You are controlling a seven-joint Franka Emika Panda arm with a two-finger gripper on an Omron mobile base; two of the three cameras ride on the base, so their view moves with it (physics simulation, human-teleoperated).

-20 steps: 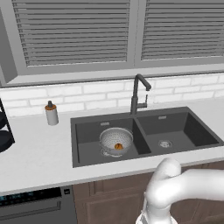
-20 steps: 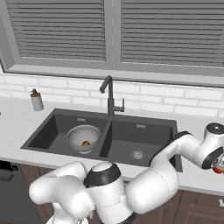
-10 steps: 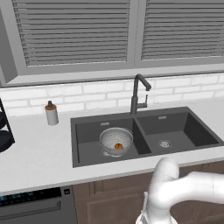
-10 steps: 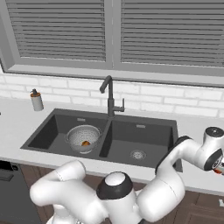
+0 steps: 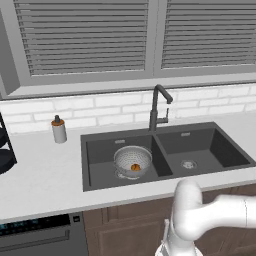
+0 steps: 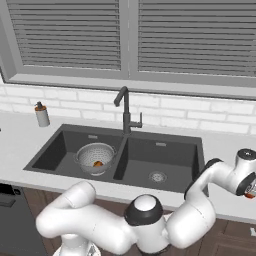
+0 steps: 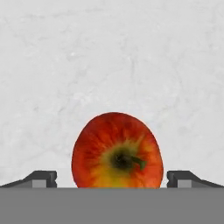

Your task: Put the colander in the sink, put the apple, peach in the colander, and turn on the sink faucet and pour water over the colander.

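Note:
A red and yellow apple (image 7: 117,151) lies on the white speckled counter (image 7: 109,57), stem end up. My gripper (image 7: 113,179) is open right over it, one fingertip (image 7: 41,178) on each side and both apart from it. In the right base view the hand hangs over the counter at the far right, where a red bit of the apple (image 6: 249,196) shows under it. The silver colander (image 5: 132,160) stands in the left basin of the dark sink (image 5: 225,150), with the orange peach (image 5: 135,167) inside. The faucet (image 5: 157,107) rises behind the divider. No stream shows.
A small soap bottle (image 5: 59,130) with a dark cap stands on the counter left of the sink. A dark rack (image 5: 4,150) sits at the far left edge. White brick wall and shuttered window lie behind. A dishwasher front (image 5: 35,235) is below left.
My elbow has swung farther to the right of the base and the hand has sunk a little over the right counter. The jaws stay open; nothing in the sink has moved.

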